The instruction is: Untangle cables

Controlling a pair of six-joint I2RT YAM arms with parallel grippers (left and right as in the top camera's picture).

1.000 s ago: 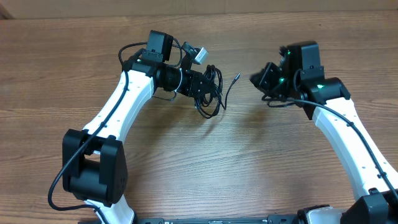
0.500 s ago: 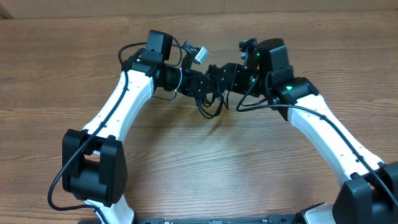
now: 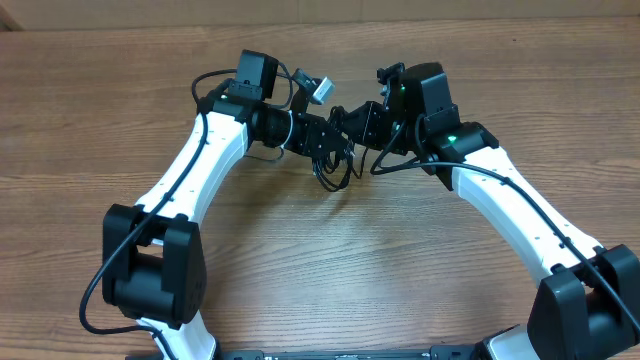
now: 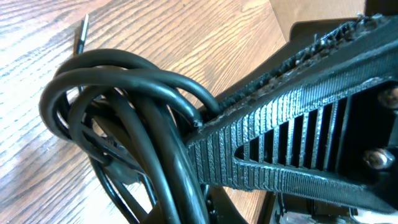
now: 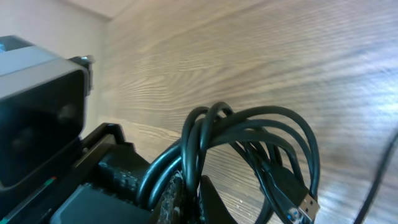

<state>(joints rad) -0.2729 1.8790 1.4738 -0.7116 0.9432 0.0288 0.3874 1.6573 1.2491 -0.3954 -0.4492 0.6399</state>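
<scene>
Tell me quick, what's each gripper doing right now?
Left gripper: closed on the cables.
Right gripper: up against the cables, with its jaws closed.

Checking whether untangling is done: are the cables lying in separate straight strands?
No, the cables loop over one another in a bunch at the left fingers.
</scene>
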